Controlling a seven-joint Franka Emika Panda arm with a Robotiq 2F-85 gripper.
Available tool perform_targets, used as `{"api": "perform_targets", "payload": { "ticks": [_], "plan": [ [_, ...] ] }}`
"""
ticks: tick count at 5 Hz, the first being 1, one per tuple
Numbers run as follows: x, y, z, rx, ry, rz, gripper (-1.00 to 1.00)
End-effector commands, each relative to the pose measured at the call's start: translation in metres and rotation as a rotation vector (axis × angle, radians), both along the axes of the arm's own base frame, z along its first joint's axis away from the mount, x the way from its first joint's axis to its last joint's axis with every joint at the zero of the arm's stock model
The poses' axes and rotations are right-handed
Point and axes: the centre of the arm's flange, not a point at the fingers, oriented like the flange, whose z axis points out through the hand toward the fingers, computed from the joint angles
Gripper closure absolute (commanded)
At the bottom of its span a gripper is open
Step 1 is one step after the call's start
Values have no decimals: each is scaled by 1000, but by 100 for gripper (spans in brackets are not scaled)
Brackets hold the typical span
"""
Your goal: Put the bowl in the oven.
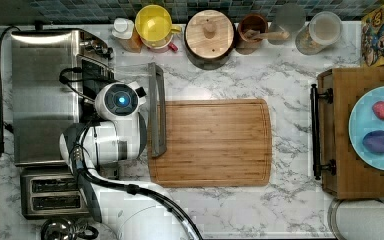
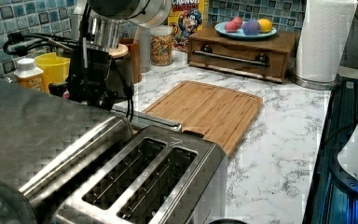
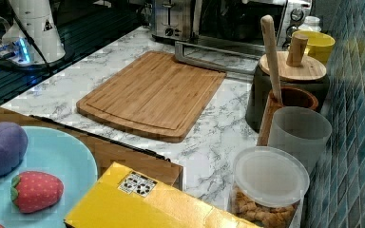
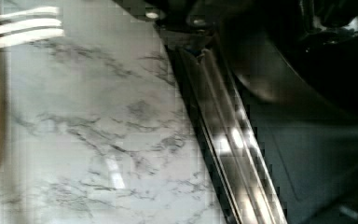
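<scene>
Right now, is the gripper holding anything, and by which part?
Cannot be told: the gripper is at the oven mouth beside a dark curve, probably the bowl; contact is hidden.

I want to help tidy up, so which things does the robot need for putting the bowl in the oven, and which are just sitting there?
Needed: oven, door open; a dark rounded shape, probably the bowl.
Just lying about: toaster, cutting board, yellow cup, fruit plate, cereal box.

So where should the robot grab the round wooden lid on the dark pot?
By the upright wooden knob in the middle of the round wooden lid, coming straight down from above. The lid lies flat, and the yellow cup and brown wooden cup crowd its sides.
</scene>
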Motion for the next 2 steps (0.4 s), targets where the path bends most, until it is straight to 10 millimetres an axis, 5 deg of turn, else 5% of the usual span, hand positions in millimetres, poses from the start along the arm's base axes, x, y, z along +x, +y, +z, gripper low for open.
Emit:
{"api": "perform_targets", "payload": {
  "ticks": [1, 2],
  "plan": [
    [-17, -5, 26, 175, -38, -182, 0],
    [-15, -33, 43, 168, -43, -219, 0]
  ]
}}
